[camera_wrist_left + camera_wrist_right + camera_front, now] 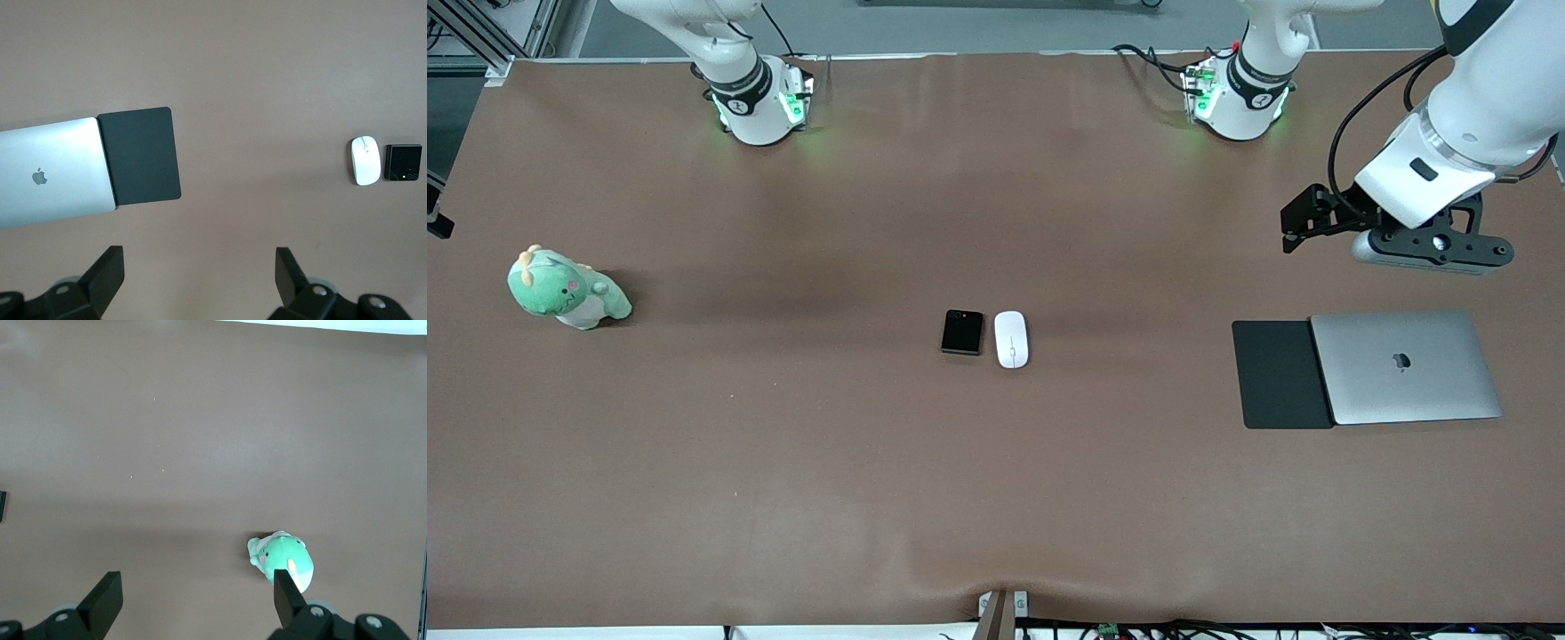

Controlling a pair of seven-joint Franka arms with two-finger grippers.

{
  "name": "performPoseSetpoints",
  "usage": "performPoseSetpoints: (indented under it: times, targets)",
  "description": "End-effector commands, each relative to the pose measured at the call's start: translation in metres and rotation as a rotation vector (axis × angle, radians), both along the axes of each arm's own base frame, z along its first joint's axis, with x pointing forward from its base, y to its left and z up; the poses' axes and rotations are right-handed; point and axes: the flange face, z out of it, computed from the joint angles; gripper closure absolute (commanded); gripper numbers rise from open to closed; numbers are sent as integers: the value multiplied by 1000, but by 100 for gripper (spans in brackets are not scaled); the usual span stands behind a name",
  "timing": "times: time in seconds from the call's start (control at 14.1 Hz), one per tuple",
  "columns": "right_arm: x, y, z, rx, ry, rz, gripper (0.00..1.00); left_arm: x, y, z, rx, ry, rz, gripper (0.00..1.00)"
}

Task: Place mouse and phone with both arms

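Observation:
The white oval mouse (pixel 1011 339) lies mid-table, right beside the small black folded phone (pixel 961 332), which is on the side toward the right arm's end. Both also show in the left wrist view, the mouse (pixel 365 160) and the phone (pixel 402 162). My left gripper (pixel 1291 229) hangs open and empty in the air over bare table, near the laptop; its fingers (pixel 107 270) stand wide apart. My right gripper (pixel 199 590) is open and empty, high over the table near the plush toy; it is out of the front view.
A closed silver laptop (pixel 1405 366) lies toward the left arm's end, with a flat black pad (pixel 1280 373) against its side. A green plush toy (pixel 567 289) sits toward the right arm's end and also shows in the right wrist view (pixel 283 561).

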Motion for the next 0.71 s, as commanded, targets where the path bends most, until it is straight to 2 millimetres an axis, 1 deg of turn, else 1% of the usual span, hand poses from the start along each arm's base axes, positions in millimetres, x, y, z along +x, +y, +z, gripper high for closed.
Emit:
performPoseSetpoints:
  times: [0.0,0.21,0.28,0.42,0.57,0.64]
  targets:
    - [-5,0,7,-4,0,3,0,3,-4,6,-22,-2,11,0]
    - [-4,0,8,-4,-2,5,0,3,-5,2,-21,4,14,0]
    - [-4,1,8,-1,-2,5,0,7,-6,-7,-19,21,15,0]
    - [-5,-5,7,1,-1,-5,0,10,-18,-18,-18,40,-7,0]
    - [-6,-7,8,2,-3,-10,0,16,-23,-29,-23,41,-11,0]
    - [-6,-7,8,2,-3,-10,0,16,-41,-36,-27,40,-32,0]
